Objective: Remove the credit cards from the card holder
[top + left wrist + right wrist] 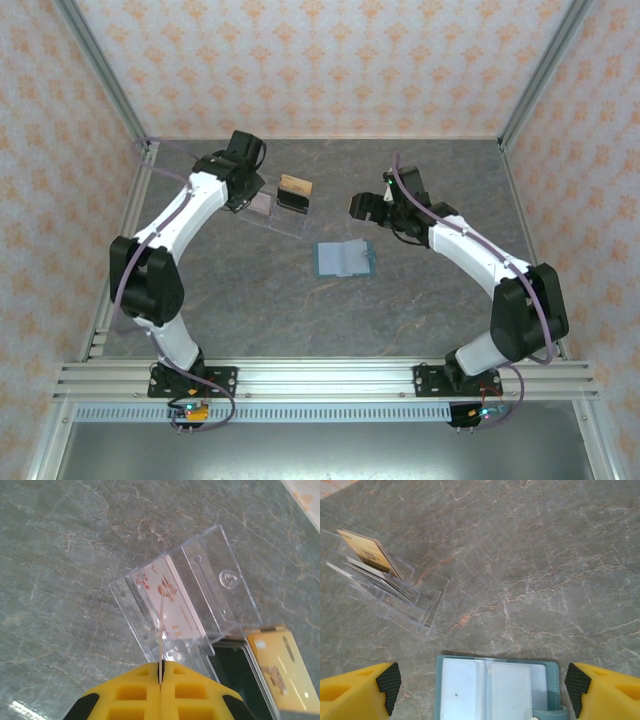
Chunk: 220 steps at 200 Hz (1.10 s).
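My left tool (161,672) pinches a card (161,630) edge-on over the tray (225,580). I should lower it straight into a slot before letting go; right tool (483,689) gapes wide above the open holder (345,259), near the tray.

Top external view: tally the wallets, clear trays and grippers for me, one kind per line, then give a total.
Card holder: 1
Clear tray: 1
Grippers: 2 (left gripper shut on a credit card seen edge-on; right gripper open)
Total: 4
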Each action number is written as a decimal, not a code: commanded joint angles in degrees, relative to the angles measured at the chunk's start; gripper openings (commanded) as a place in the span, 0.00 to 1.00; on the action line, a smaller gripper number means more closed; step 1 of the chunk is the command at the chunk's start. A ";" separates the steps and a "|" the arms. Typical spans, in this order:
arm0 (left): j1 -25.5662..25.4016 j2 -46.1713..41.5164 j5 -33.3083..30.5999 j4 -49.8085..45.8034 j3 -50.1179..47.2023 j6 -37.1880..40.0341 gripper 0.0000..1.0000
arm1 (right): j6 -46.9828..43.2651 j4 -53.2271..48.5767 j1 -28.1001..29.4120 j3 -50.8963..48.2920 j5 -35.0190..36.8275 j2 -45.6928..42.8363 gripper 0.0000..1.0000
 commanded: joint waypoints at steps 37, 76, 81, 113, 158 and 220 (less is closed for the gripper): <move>0.82 7.29 -6.30 -5.18 7.05 -13.31 0.03 | -2.69 -0.96 -0.02 -1.03 3.56 -2.73 0.88; 0.81 12.41 -4.43 -5.54 9.60 -15.70 0.03 | -2.85 -0.96 0.01 -1.22 3.97 -2.57 0.87; 0.77 12.52 -4.85 -5.19 9.28 -16.43 0.02 | -2.88 -0.98 -0.05 -1.19 4.00 -2.57 0.88; 0.86 13.63 -5.26 -3.47 8.41 -19.23 0.03 | -2.91 -1.12 -0.09 -1.25 4.26 -2.60 0.87; 0.90 15.83 -5.26 -3.72 10.61 -19.36 0.03 | -2.92 -1.22 -0.01 -1.13 4.09 -2.63 0.87; 0.95 17.87 -5.05 -4.19 12.12 -20.06 0.03 | -3.05 -1.24 -0.06 -0.96 3.74 -2.52 0.87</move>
